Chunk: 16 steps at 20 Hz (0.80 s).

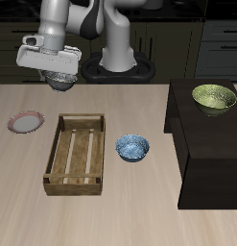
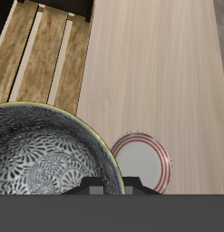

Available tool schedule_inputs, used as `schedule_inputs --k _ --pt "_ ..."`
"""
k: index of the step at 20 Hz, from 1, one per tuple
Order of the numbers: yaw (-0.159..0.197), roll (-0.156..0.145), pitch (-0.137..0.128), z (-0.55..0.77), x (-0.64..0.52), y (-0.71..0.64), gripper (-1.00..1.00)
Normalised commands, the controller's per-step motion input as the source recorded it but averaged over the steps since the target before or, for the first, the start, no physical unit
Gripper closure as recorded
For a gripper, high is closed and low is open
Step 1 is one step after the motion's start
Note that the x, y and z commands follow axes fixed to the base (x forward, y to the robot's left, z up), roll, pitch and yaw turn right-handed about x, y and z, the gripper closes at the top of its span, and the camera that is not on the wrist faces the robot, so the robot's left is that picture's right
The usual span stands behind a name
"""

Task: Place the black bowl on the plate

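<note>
The black bowl (image 1: 59, 81) hangs in the air, held by my gripper (image 1: 59, 73), which is shut on its rim. In the wrist view the bowl's grey-white speckled inside (image 2: 45, 154) fills much of the frame, and the gripper (image 2: 109, 188) grips its edge. The plate (image 1: 26, 122), with a pink-red rim and pale centre, lies flat on the table, nearer the front edge than the bowl and below it. In the wrist view the plate (image 2: 143, 156) shows just beside the bowl's rim, partly hidden by it.
A wooden slatted crate (image 1: 77, 154) lies beside the plate and also shows in the wrist view (image 2: 41, 54). A blue-and-white bowl (image 1: 132, 148) sits beside the crate. A yellow-green bowl (image 1: 214, 98) stands on a black cabinet (image 1: 211, 154).
</note>
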Motion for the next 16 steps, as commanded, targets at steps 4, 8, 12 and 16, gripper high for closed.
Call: schedule_inputs --k 4,8,12,16 --pt "-0.035 -0.015 0.030 -0.15 -0.18 -0.22 1.00" --pt "-0.006 -0.001 -0.017 -0.12 -0.30 -0.15 1.00" --pt "-0.018 -0.005 -0.016 -0.02 -0.15 -0.10 1.00" --pt "-0.042 -0.076 -0.009 0.00 -0.09 -0.50 1.00"
